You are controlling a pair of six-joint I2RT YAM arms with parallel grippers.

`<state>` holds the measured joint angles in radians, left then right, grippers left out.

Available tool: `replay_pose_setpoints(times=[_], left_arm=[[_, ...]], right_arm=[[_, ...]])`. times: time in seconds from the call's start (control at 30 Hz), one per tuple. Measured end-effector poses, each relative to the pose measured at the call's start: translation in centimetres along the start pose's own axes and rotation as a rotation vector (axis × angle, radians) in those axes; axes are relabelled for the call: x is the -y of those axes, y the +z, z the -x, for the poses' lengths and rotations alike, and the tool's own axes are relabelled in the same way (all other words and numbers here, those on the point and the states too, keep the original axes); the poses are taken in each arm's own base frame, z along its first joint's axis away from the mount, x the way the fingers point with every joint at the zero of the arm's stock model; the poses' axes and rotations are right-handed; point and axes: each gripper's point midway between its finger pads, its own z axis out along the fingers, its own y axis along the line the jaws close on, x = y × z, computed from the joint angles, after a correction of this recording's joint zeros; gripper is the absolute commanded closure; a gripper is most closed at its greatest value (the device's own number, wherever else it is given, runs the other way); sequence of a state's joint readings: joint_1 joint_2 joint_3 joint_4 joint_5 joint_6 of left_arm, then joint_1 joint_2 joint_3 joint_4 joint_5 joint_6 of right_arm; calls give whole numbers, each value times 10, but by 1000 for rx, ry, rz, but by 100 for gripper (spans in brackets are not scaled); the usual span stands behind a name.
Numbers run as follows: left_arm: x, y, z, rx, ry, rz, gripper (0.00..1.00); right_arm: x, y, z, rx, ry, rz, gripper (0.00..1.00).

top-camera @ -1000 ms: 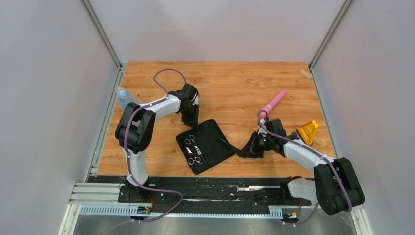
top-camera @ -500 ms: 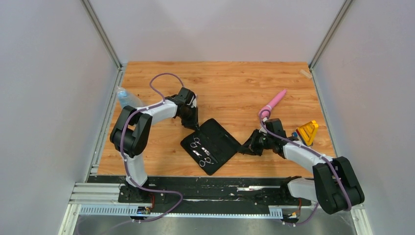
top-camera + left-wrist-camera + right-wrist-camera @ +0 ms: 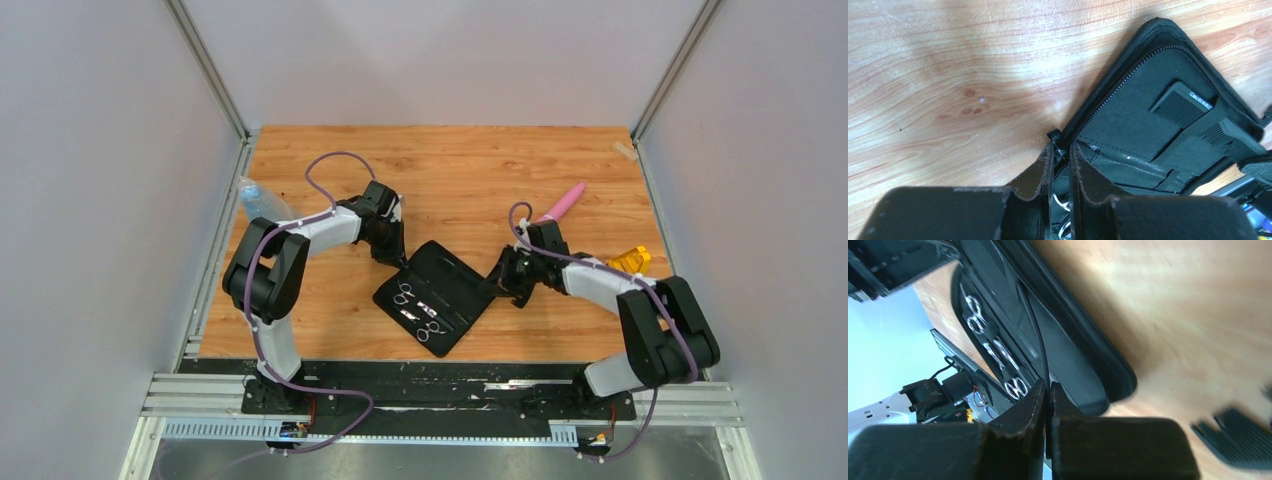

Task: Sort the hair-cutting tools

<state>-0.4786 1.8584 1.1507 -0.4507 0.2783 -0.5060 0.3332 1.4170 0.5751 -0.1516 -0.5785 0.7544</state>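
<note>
Looking like a comb's still remaining on the table: scissors [image 3: 403,294] and combs [image 3: 1182,102] are sitting in the open case [image 3: 1128,117], left gripper [image 3: 1060,150] jaws pinching its edge and right gripper [image 3: 1047,392] jaws a comb's thin black tail.

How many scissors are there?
2. One small silver metal scissors pair sits in the near half of the open black zippered case, farther back; the second pair lies nearer the front. More may be hidden.

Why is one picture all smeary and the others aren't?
Right wrist view: the table is smeared with blur, though the scissors stay clearer. Left wrist view: the wood grain and the black case are sharp; only the near fingers look soft and dark. Top external view: evenly lit, crisp, with faint shadows.
</note>
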Motion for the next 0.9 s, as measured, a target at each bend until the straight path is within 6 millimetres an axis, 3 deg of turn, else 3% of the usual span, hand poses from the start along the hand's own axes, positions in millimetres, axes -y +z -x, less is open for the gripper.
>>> replay_pose_setpoints(times=[0.13,0.33,0.47,0.6,0.7,0.9], left_arm=[[-1,-1,-2,-1,31,10,93],[-7,-7,-14,-11,50,43,97],[-11,-11,-21,-12,38,58,98],[-13,-14,-25,-6,25,74,98],[-15,-16,-30,-9,17,85,98],[-17,-18,-35,-6,-9,95,99]], right_arm=[[-18,13,20,-24,-98,25,100],[-23,24,25,-44,-173,23,96],[-19,27,27,-50,-201,-2,82],[-13,23,29,-26,-224,-60,64],[-10,14,33,10,-232,-103,57],[-16,-10,41,109,-260,-149,59]])
